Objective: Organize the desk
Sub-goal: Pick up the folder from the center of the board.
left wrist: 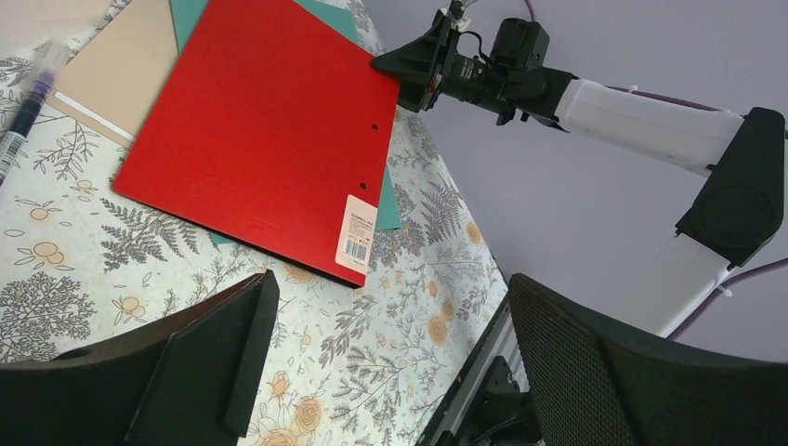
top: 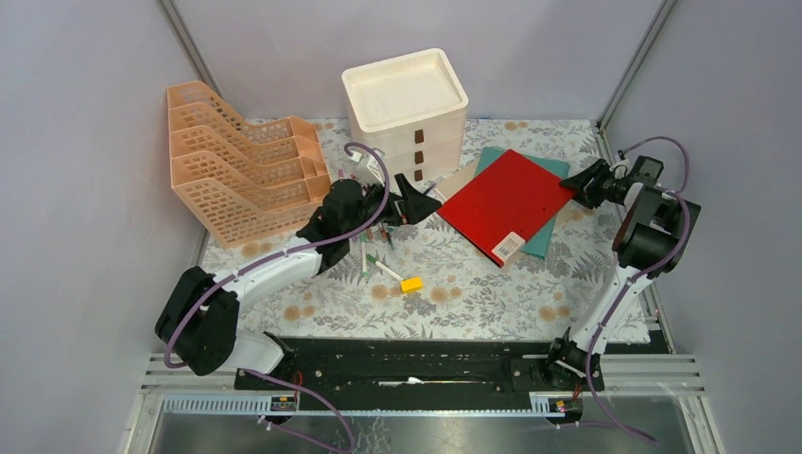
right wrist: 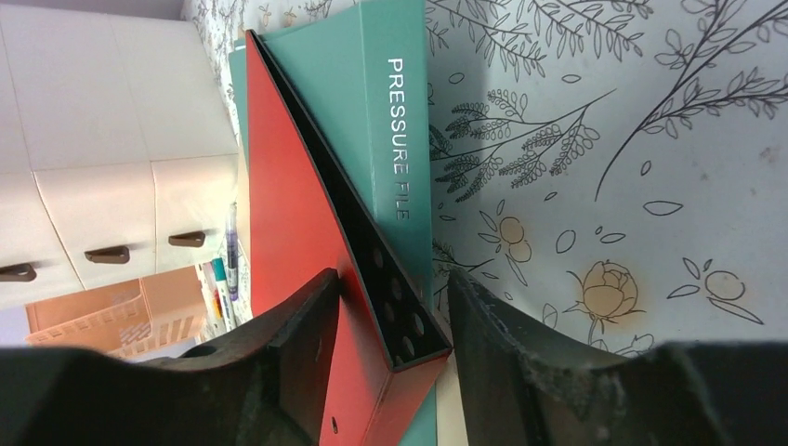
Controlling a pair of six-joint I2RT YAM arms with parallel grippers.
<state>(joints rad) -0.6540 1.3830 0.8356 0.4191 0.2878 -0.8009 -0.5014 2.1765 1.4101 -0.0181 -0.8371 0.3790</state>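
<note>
The desk (top: 473, 298) is covered in fern-and-flower cloth. A red folder (top: 506, 203) lies on a teal folder (top: 547, 241) at the back right. My right gripper (top: 579, 186) is at the red folder's far right corner. In the right wrist view its fingers (right wrist: 307, 325) sit on both sides of the folder's (right wrist: 288, 214) gaping spine corner, touching it, over the teal "PRESSURE FILE" folder (right wrist: 381, 111). My left gripper (top: 416, 199) hovers wide open and holds nothing, just left of the folders; its view shows bare cloth between its jaws (left wrist: 390, 307).
White drawers (top: 405, 104) stand at the back centre and an orange file rack (top: 241, 161) at the back left. Several pens (top: 374, 255) and a yellow eraser (top: 411, 284) lie under the left arm. A tan sheet (left wrist: 121, 65) lies beside the red folder.
</note>
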